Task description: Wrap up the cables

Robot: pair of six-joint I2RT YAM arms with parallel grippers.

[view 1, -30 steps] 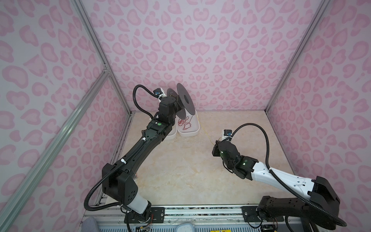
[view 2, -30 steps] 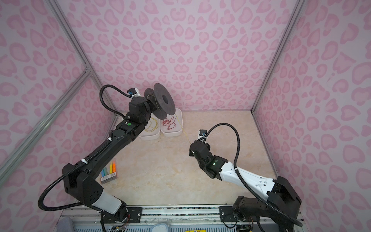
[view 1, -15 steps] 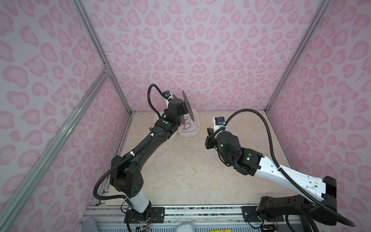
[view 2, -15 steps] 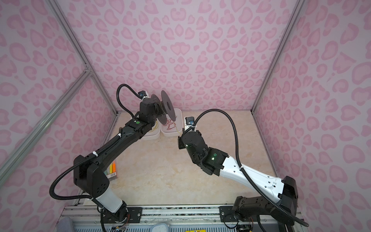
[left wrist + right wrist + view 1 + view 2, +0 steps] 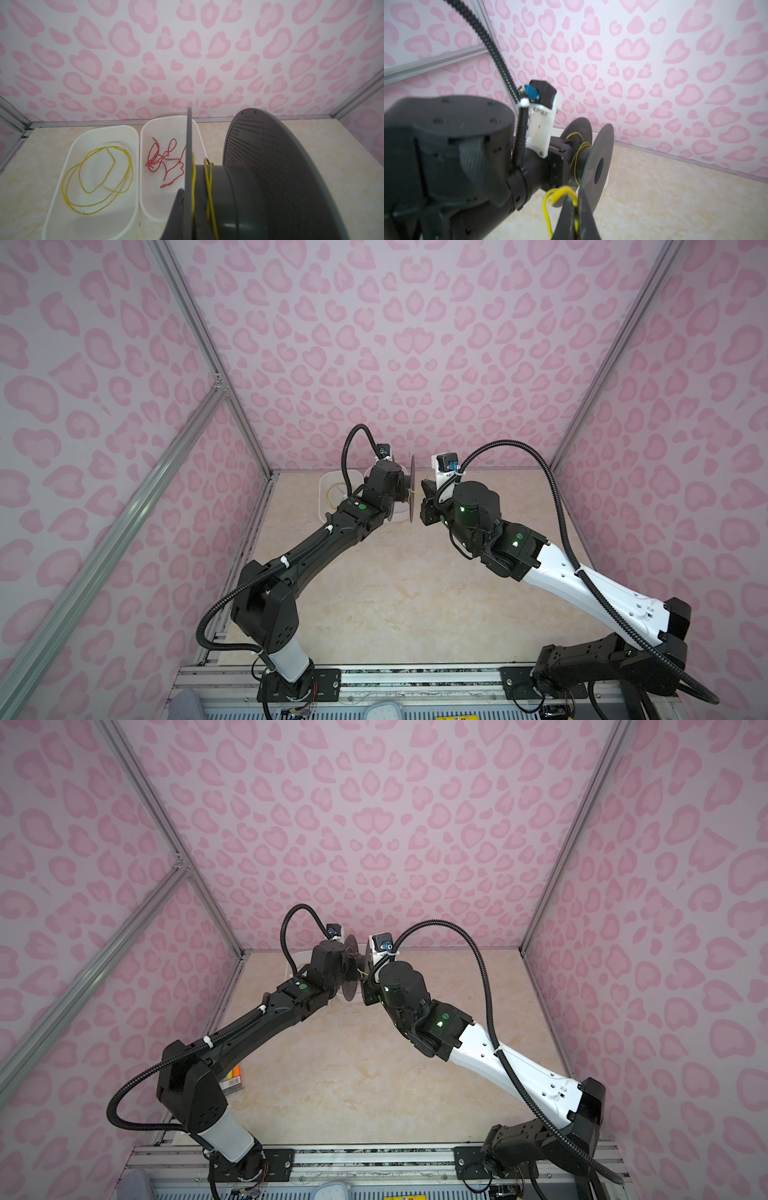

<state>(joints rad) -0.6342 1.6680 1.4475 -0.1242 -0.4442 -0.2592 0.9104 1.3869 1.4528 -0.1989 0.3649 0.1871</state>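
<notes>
My left gripper [image 5: 188, 200] is shut on one flange of the grey spool [image 5: 280, 176], which it holds up on its side at the back of the table. A yellow cable [image 5: 208, 187] runs round the hub in a few loose turns. In the right wrist view, my right gripper [image 5: 576, 202] is shut on that yellow cable [image 5: 560, 192] near its free end, just in front of the spool [image 5: 599, 164]. In both top views the two grippers meet at the spool [image 5: 412, 489] [image 5: 351, 969]. Another yellow cable [image 5: 97, 176] lies looped in a white tray [image 5: 62, 187].
A second white tray [image 5: 149, 199] beside the first holds a tangled red cable [image 5: 166, 162]. Both trays stand against the back wall under the left arm [image 5: 332, 531]. A pack of coloured pens [image 5: 233, 1078] lies by the left wall.
The left arm has swung the spool rightward to the middle, now edge-on to the camera. The right arm has risen from the table's centre and reached back up to the spool.
</notes>
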